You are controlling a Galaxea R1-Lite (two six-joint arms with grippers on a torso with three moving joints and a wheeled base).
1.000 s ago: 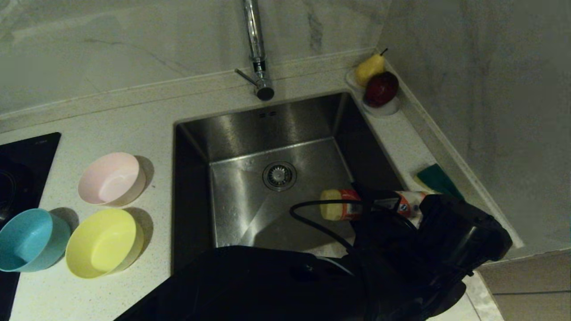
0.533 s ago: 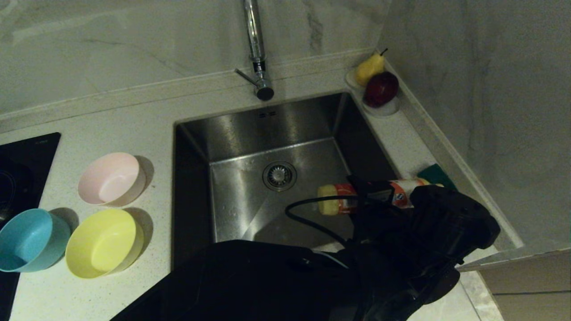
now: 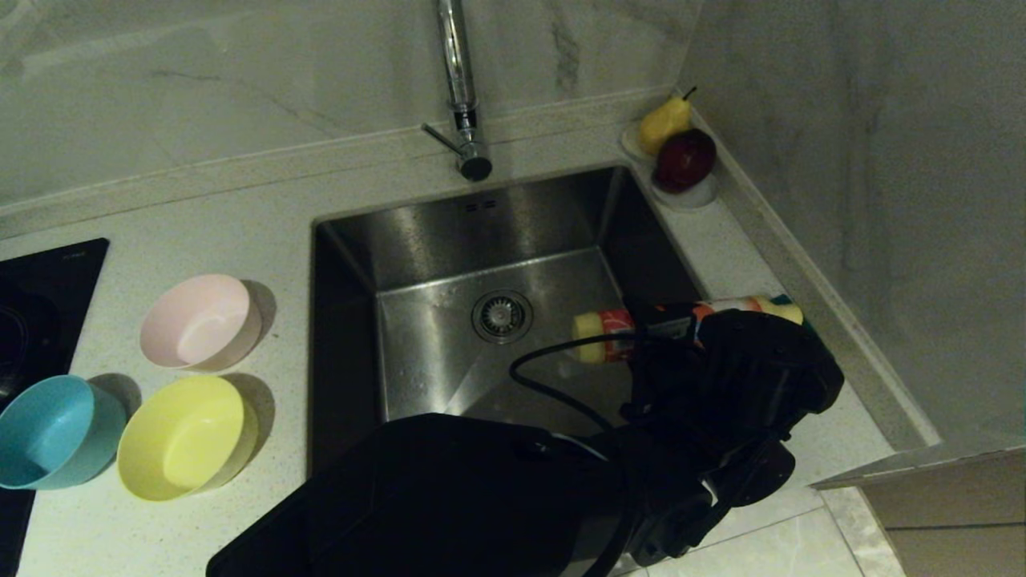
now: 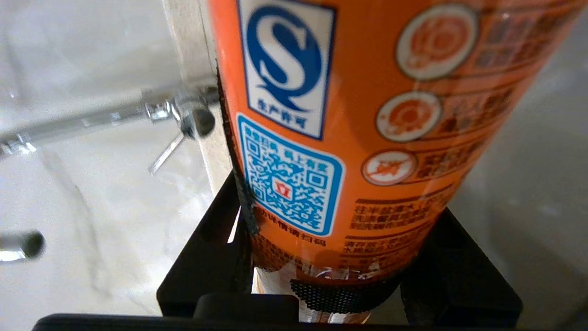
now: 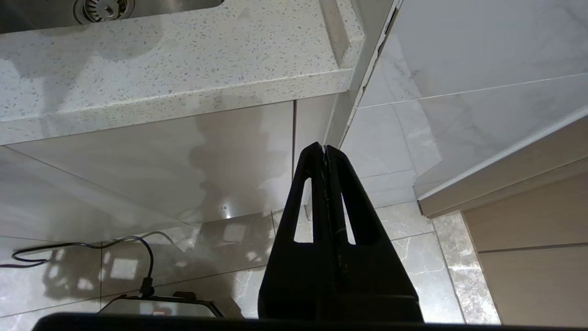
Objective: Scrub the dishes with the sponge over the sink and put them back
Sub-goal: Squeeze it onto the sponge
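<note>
Three bowls stand on the counter left of the sink [image 3: 449, 232]: pink [image 3: 200, 320], yellow [image 3: 186, 437] and blue [image 3: 56, 433]. My left gripper [image 3: 665, 324] is shut on an orange-labelled bottle [image 3: 609, 332] with a yellow cap. It holds the bottle lying level over the sink's right edge. In the left wrist view the bottle [image 4: 367, 115] fills the space between the fingers of that gripper [image 4: 337, 197]. Only a yellow-and-green sliver of the sponge [image 3: 789, 311] shows behind that hand. My right gripper [image 5: 325, 148] hangs shut and empty out past the counter's front edge.
A tall faucet [image 3: 461, 88] rises behind the sink, whose drain [image 3: 502, 315] sits mid-basin. A small white dish [image 3: 688, 196] with a pear and a red apple stands in the back right corner. A black cooktop [image 3: 40, 272] lies at the far left. A wall bounds the right side.
My left hand has carried the bottle farther back along the sink's right edge and now covers most of the sponge. The bowls and the right arm have not moved.
</note>
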